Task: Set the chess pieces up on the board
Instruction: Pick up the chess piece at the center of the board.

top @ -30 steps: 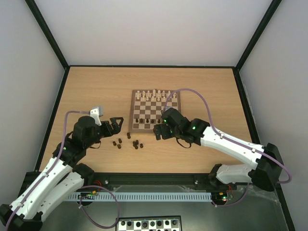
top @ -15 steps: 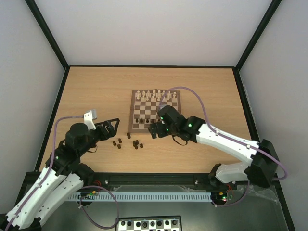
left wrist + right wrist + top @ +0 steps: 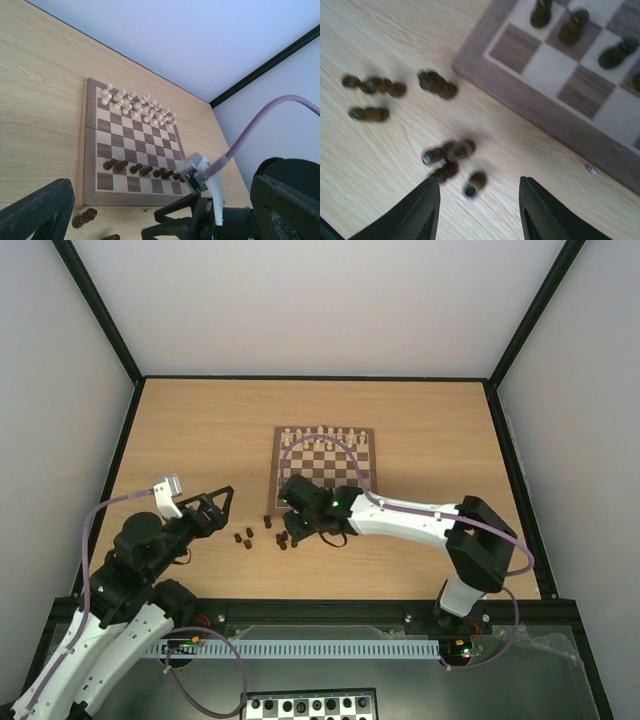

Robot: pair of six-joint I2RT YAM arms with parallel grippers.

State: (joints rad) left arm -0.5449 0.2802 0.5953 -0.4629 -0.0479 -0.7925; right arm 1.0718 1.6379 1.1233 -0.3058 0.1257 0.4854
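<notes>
The wooden board [image 3: 277, 472] lies mid-table, with pale chessmen on its far rows. A row of dark chess pieces [image 3: 142, 170] stands near its front edge. More dark pieces lie loose on the table left of the board's near corner [image 3: 244, 538]. My right gripper [image 3: 289, 531] hovers low over this heap. In the right wrist view its jaws stand apart, and one lying dark piece [image 3: 475, 184] is on the table between the fingertips, touching neither. My left gripper [image 3: 216, 504] hangs wide open and empty, left of the loose pieces.
The right arm stretches across the board's front edge [image 3: 400, 515], with its cable arching over the squares. A black-and-white checkered board [image 3: 310, 705] lies below the table's near rail. Black frame posts border the table on both sides.
The right arm has swung left from the board's front edge to above the loose dark pieces, and its jaws have narrowed. The left arm has drawn back a little to the left.
</notes>
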